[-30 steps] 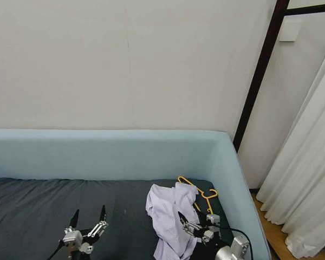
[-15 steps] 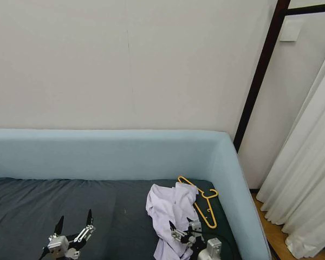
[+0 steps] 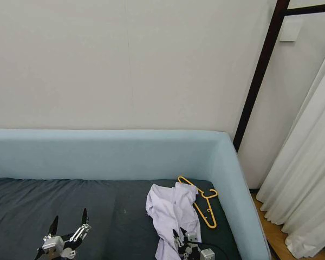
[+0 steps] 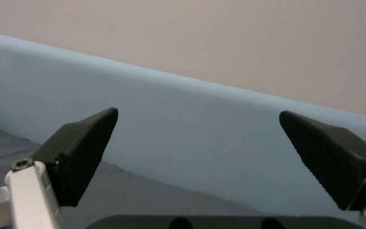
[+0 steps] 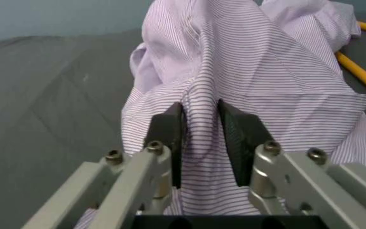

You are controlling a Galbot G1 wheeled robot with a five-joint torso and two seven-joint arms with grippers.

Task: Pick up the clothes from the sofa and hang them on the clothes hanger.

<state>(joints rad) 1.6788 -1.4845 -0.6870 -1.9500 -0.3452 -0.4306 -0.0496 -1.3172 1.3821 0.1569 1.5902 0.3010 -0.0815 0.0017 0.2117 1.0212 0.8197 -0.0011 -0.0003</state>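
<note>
Head view, lower left of frame: the left gripper (image 3: 70, 214) is seen high over the dark grey seat cushion (image 3: 27, 197) of the sofa (image 3: 151, 142), fingers spread wide, nothing held. In the left wrist view the left gripper (image 4: 199, 114) is shown with both black pads far apart, and the pale blue backrest (image 4: 189, 129) with the off-white wall (image 4: 170, 33) above it is framed between them. Across the middle of the head view, the backrest (image 3: 97, 154) is run from the left edge to the lower right, where it is turned into an armrest (image 3: 235, 195). The upper half is taken up by plain wall (image 3: 124, 65). At lower centre-right, a crumpled white shirt (image 3: 170, 208) with fine purple stripes is lain on the cushion, well apart from the left gripper. At the shirt's near end the right gripper (image 3: 179, 232) is placed at the bottom edge of the frame. In the right wrist view the right gripper (image 5: 200, 109) is seen pressed onto a raised fold of the shirt (image 5: 266, 57), the fabric pinched between the pads. Just right of the shirt a yellow hanger (image 3: 208, 211) is laid flat on the cushion, partly tucked under the cloth; its bar (image 5: 361, 74) is caught at the right wrist view's edge. Further right: a dark door frame (image 3: 260, 76), a white switch plate (image 3: 288, 31), a white curtain (image 3: 309, 179) and a strip of wooden floor (image 3: 271, 233).
</note>
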